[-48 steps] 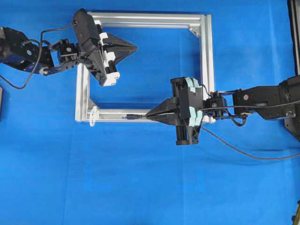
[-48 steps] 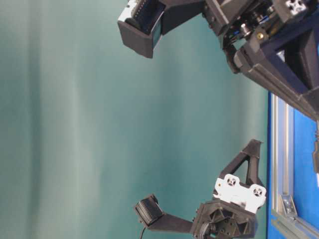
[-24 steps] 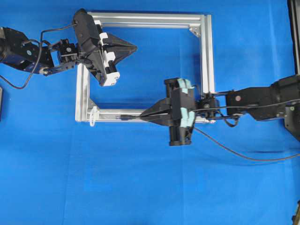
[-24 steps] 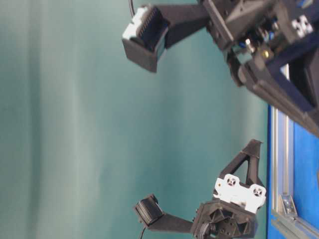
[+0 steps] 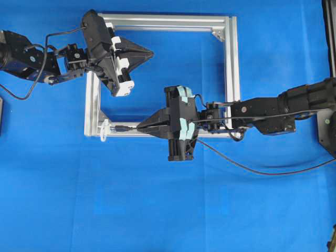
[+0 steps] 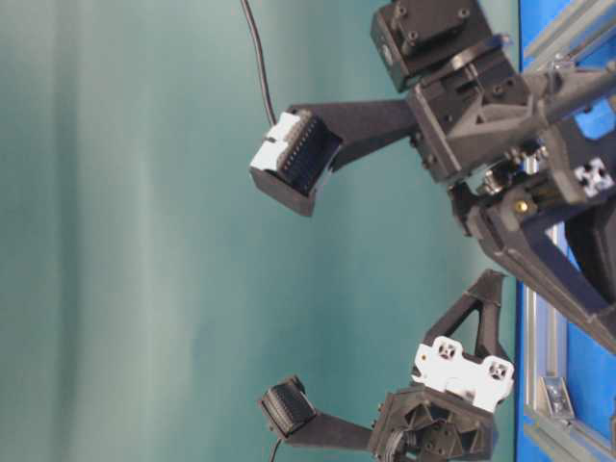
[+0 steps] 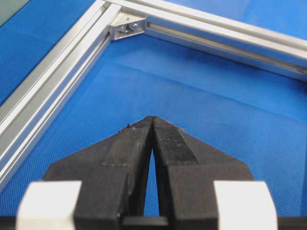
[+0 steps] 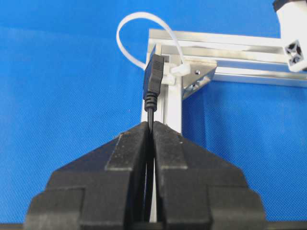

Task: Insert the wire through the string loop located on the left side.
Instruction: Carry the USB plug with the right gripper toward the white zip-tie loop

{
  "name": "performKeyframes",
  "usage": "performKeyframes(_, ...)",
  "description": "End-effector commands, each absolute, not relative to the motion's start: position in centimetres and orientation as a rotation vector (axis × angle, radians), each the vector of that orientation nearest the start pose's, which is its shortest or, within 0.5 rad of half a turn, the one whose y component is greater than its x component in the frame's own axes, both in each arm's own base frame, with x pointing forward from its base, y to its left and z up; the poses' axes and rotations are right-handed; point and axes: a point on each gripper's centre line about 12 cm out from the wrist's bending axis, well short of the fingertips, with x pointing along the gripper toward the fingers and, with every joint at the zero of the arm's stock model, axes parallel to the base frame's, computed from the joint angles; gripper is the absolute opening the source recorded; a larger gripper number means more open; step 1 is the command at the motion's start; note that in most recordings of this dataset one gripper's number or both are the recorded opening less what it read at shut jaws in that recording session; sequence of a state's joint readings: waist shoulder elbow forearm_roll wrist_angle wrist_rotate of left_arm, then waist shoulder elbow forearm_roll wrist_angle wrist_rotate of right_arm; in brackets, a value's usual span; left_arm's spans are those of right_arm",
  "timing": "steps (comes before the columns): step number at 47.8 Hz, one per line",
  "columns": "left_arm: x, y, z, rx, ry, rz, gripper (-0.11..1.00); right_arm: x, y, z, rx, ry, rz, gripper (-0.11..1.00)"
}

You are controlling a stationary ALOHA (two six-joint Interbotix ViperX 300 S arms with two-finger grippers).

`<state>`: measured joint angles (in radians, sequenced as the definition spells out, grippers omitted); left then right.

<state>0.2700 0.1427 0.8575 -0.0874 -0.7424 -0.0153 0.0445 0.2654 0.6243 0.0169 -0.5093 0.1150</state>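
Over the blue cloth [image 5: 157, 210], seen from overhead, a square aluminium frame [image 5: 231, 68] lies flat. The right gripper [image 5: 140, 126] reaches across the frame's lower rail, its jaws clamped on the wire [image 5: 262, 170], whose slack trails off behind the arm beyond that rail. The wire's plug [image 5: 122, 127] sticks out past the fingertips, lying along the lower rail near the string loop [image 5: 103, 129], which hangs at the frame's lower left corner. The left gripper [image 5: 151, 53] is pressed together on nothing, above the frame's interior near its upper left corner, well apart from the loop.

At table level, both arms show only as dark housings against a teal backdrop, with an edge of the frame [image 6: 535, 337] behind them; neither wire nor loop can be made out.

From the left wrist, the left gripper [image 7: 152, 120] has its tips meeting, empty, above the cloth inside the frame, whose corner bracket [image 7: 128, 26] lies beyond.

From the right wrist, the right gripper [image 8: 150, 125] is squeezed on the wire, and the plug [image 8: 154, 76] stands just short of the string loop [image 8: 139, 19], a whitish band arching off the frame's corner [image 8: 163, 103]. The plug's tip overlaps the loop's lower strand; whether it has entered the loop I cannot tell.
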Motion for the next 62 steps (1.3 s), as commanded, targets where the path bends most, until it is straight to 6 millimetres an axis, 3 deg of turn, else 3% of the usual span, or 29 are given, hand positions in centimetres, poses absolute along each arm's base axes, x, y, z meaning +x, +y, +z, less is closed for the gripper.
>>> performKeyframes(1, 36.47, 10.67, 14.87, -0.099, 0.199, 0.331, 0.0, 44.04, 1.72, 13.69, 0.12, 0.344, 0.01, 0.0)
performKeyframes(62, 36.39, 10.66, 14.78, -0.1, 0.202, 0.332, 0.0, 44.44, 1.73, 13.26, 0.12, 0.347, 0.01, 0.0)
